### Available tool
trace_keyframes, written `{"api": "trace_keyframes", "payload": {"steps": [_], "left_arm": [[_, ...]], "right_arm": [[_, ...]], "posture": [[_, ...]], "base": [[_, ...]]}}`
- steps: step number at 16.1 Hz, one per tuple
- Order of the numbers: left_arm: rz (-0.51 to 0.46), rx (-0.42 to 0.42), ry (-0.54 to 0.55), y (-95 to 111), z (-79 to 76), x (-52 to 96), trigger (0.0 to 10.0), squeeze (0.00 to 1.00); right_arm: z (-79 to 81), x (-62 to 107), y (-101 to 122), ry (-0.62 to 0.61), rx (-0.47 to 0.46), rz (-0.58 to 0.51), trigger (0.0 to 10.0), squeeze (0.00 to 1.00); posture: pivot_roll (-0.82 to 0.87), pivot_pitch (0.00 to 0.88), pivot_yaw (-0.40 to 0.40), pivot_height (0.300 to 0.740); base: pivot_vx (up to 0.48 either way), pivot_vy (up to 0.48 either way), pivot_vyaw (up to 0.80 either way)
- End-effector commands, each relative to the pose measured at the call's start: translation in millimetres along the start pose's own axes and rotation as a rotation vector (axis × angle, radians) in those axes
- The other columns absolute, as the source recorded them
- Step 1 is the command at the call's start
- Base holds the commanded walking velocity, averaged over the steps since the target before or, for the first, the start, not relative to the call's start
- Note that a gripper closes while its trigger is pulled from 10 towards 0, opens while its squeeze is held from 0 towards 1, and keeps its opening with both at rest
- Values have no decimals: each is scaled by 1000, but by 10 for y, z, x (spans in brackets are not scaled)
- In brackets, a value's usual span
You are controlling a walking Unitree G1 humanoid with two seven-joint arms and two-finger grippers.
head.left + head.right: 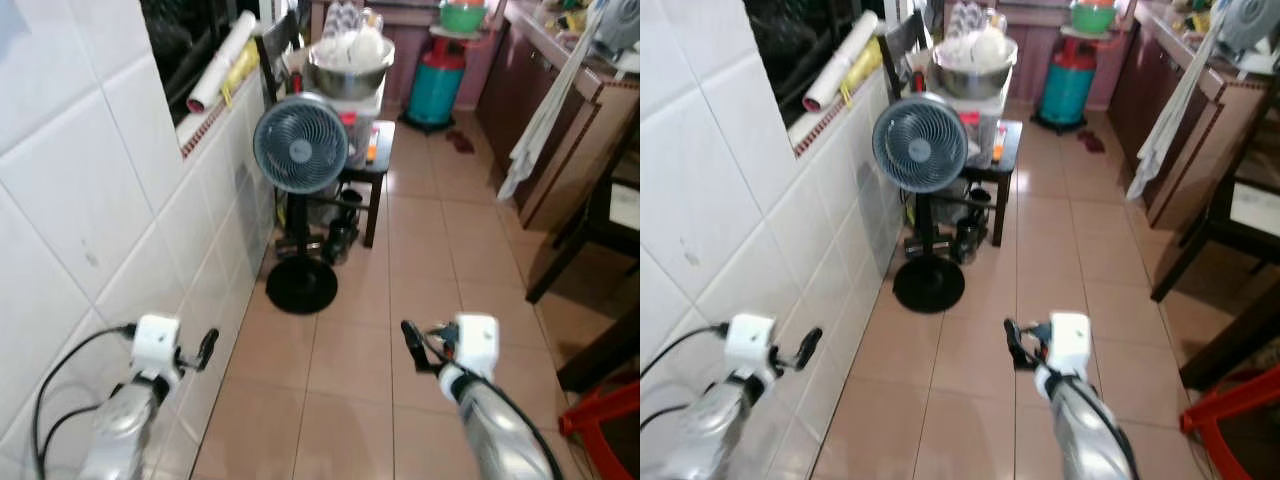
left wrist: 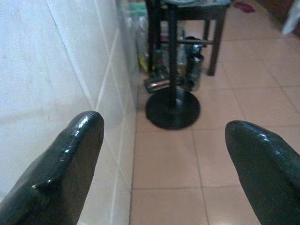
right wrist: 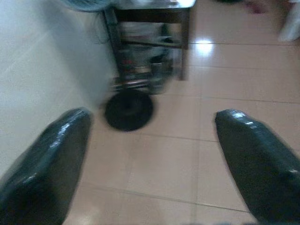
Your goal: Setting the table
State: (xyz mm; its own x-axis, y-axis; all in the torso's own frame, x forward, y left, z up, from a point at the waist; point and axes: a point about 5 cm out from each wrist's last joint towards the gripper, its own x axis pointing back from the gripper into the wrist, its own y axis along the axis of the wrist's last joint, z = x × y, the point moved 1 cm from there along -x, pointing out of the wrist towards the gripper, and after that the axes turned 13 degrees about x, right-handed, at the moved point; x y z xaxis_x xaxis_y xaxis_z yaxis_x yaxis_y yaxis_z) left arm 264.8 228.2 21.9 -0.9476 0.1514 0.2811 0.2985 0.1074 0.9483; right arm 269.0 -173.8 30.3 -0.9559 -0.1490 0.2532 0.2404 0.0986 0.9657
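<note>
My worry is the standing fan (image 1: pixel 300 145) and its round base (image 1: pixel 301 285) in the narrow passage by the tiled wall (image 1: pixel 90 220): walking ahead could clip it. Both arms are raised forward over the floor, left gripper (image 1: pixel 207 348) hugging the wall, right gripper (image 1: pixel 410 340) mid-aisle, jaws apart and empty. I see no tableware within reach; a steel bowl (image 1: pixel 350 68) sits on the small table (image 1: pixel 385 150) behind the fan.
</note>
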Motion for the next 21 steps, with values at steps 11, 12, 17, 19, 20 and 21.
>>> {"api": "trace_keyframes", "payload": {"steps": [11,12,17,19,20,21], "left_arm": [[-221,45,-37,366,-460,292,10000,0],[-216,57,-44,360,-489,293,10000,0],[-223,73,-29,390,-548,260,10000,0],[-222,100,-21,416,-535,223,10000,0],[-207,91,-5,400,-547,202,10000,0],[-207,91,-5,400,-547,202,10000,0]], "right_arm": [[63,534,463,-96,115,-139,10000,0],[55,538,468,-101,118,-138,10000,0],[-21,523,490,-170,167,-153,10000,0],[-21,518,497,-182,170,-150,10000,0],[-27,506,491,-185,168,-141,10000,0],[-27,506,491,-185,168,-141,10000,0]], "posture": [[57,0,-6,740],[57,0,-6,740],[58,0,-12,740],[65,0,-17,740],[63,0,-14,740],[63,0,-14,740]], "base": [[0,0,0],[0,0,0],[0,0,0],[0,0,0],[0,0,0],[0,0,0]]}}
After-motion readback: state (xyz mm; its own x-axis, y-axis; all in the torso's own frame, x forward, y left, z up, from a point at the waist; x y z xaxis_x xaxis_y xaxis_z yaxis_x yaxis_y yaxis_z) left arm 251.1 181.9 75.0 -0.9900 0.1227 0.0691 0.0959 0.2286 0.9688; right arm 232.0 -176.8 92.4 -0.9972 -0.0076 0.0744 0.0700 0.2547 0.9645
